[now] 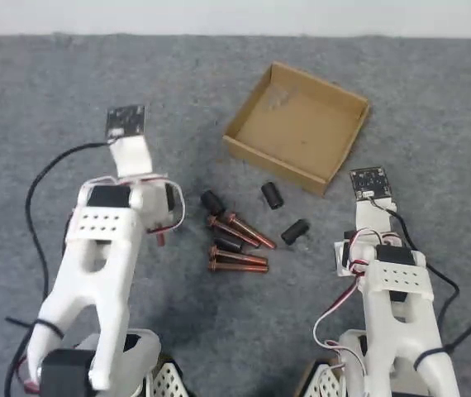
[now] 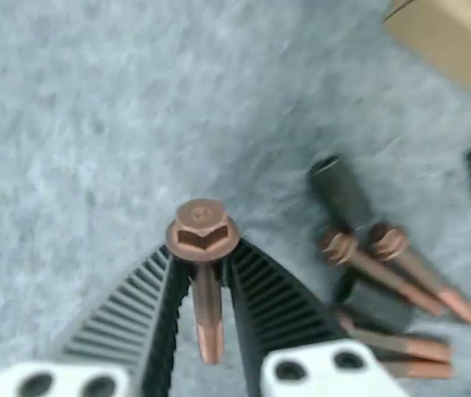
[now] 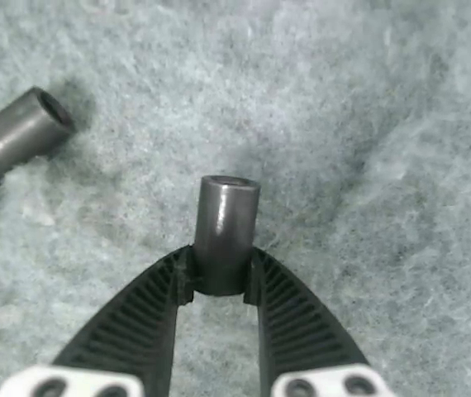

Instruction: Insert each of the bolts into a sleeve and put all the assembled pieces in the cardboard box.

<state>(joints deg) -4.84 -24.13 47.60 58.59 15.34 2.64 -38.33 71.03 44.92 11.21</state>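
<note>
pinching a copper-coloured hex-head metal bolt just under its head, the left gripper hangs over the grey felt mat near the loose copper bolts. the right gripper clamps a dark cylindrical metal sleeve. the open brown cardboard box sits beyond the pile.

two white arms with black fittings

the left arm and right arm are white plastic shells with rounded edges, set with black servo blocks. a grid of small holes dots the left arm's upper shell. thin red and white wires loop at the joints, and thicker black cables trail away. each wrist bears a dark circuit board on a white bracket. the left gripper and right gripper have black ribbed fingers on white mounts with round holes.
</note>
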